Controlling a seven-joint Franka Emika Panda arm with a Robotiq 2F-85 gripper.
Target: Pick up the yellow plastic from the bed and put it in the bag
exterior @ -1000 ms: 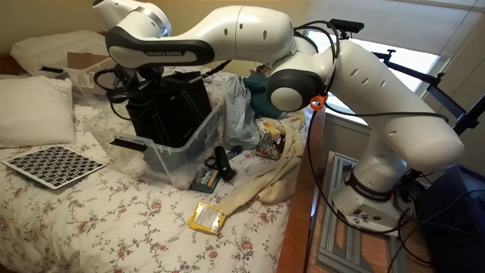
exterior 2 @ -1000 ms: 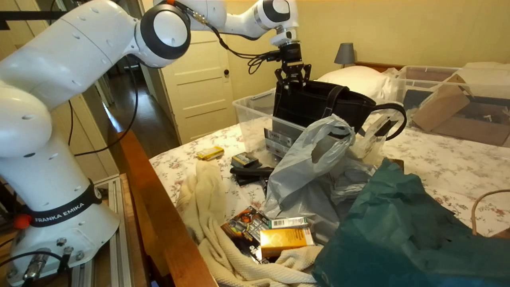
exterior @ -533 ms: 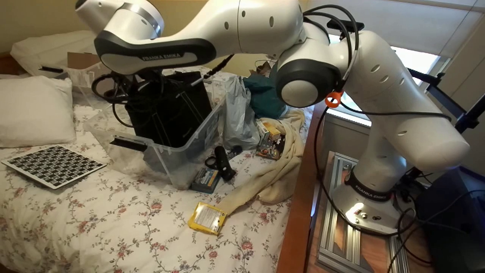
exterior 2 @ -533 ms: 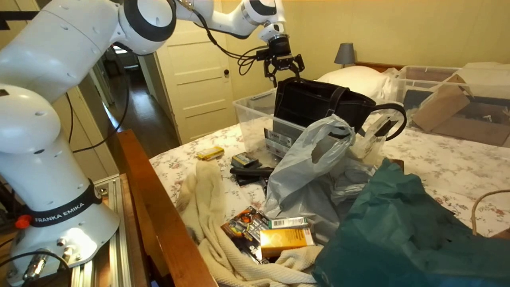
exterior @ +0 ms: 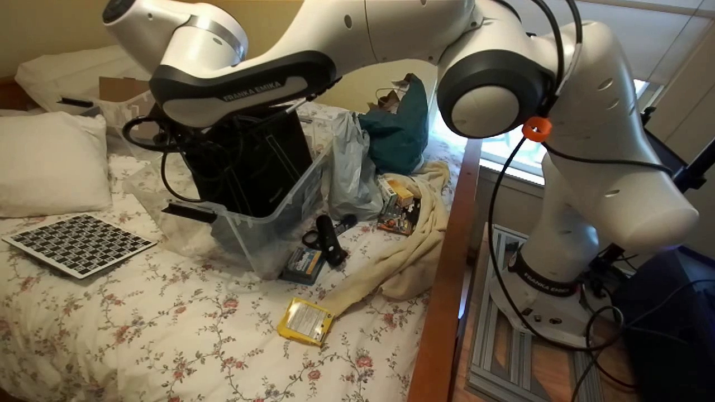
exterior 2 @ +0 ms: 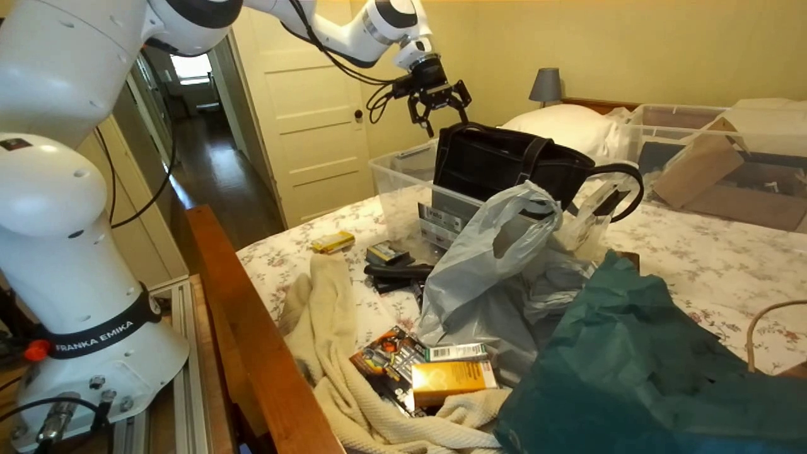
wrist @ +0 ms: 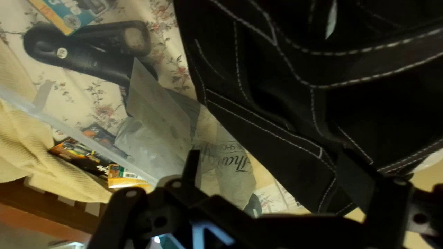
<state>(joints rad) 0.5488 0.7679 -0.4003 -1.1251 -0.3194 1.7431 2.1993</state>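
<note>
"Where's that yellow packet [exterior: 305, 322]?"

"Lying on the bed [exterior: 212, 363], on the near side of the clear bin [exterior: 254, 245], apart from it, in an exterior view!"

"And the gripper [exterior 2: 448, 126]?"

"Over the left end of the black bag [exterior 2: 485, 161], likely the target, jaws wide apart, no yellow between them!"

"So, progress?"

"Likely done, I judge, with some other piece: the jaws have opened at the bag and are backing away!"

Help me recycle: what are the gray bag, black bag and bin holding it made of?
Gray bag: likely thin plastic, softly shiny, by its crinkles.
Black bag: matte, perhaps fabric or leather; white stitching shows.
Bin: likely hard plastic, glossy; clear walls.
</note>
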